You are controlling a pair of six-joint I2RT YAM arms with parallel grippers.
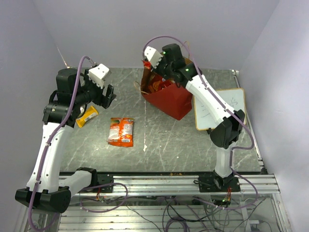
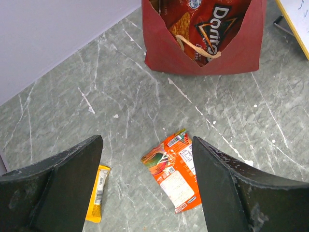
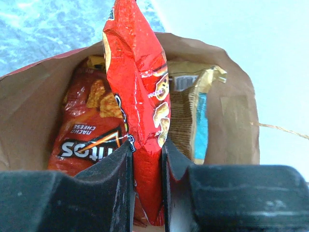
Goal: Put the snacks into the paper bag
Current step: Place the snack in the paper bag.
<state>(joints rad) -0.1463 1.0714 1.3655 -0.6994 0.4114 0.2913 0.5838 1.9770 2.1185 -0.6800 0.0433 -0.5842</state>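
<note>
Grey marble tabletop [image 1: 169,145] w/ red bag [image 1: 171,102]. Right jaws pinch red packet [image 3: 140,96] inside bag mouth; lower it beside Doritos [image 3: 91,140], then release. Left jaws wide, empty, above orange pack [image 2: 174,171].

Left arm [image 1: 48,145], right arm [image 1: 208,99]: white links, black joints, lilac cables [image 1: 166,36] trailing alongside; green lights [image 1: 186,72] on right arm; left gripper [image 2: 147,140] fingers [image 2: 72,188] black, scuffed, wedge-shaped

Pale walls [image 1: 120,29], grey marbled tabletop [image 1: 169,140], wood-framed whiteboard [image 1: 235,100]
</note>
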